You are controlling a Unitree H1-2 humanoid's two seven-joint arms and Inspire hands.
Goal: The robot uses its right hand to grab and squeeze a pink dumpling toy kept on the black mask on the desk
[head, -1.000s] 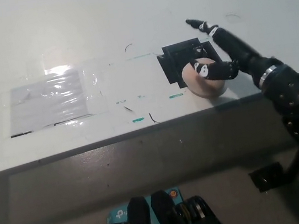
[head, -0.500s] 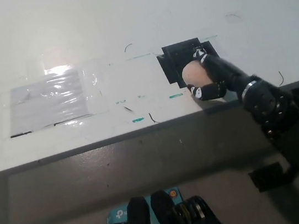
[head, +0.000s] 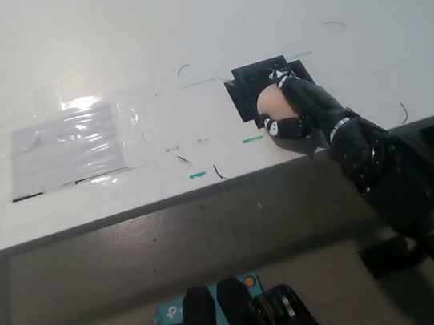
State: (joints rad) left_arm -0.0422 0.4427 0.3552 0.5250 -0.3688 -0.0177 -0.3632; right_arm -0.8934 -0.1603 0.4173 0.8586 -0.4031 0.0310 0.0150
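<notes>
A pale pink dumpling toy [head: 270, 103] sits on the black mask [head: 248, 85], a dark square taped to the white desk [head: 183, 38] near its front edge. My black right hand [head: 298, 106] wraps over the toy from the right, fingers curled around its top and front, shut on it. Only the toy's left side shows past the fingers. The right forearm runs down to the lower right, past the desk edge. My white left hand is out of view.
A shiny clear plastic sheet [head: 73, 142] is taped flat on the desk's left half. Small green tape marks [head: 198, 174] and pen scribbles lie near the front edge [head: 166, 202]. Floor shows below the desk.
My right hand was open with fingers stretched beyond the toy; it has since drawn in and closed around the toy. The toy now sits further onto the mask. The view shifted slightly.
</notes>
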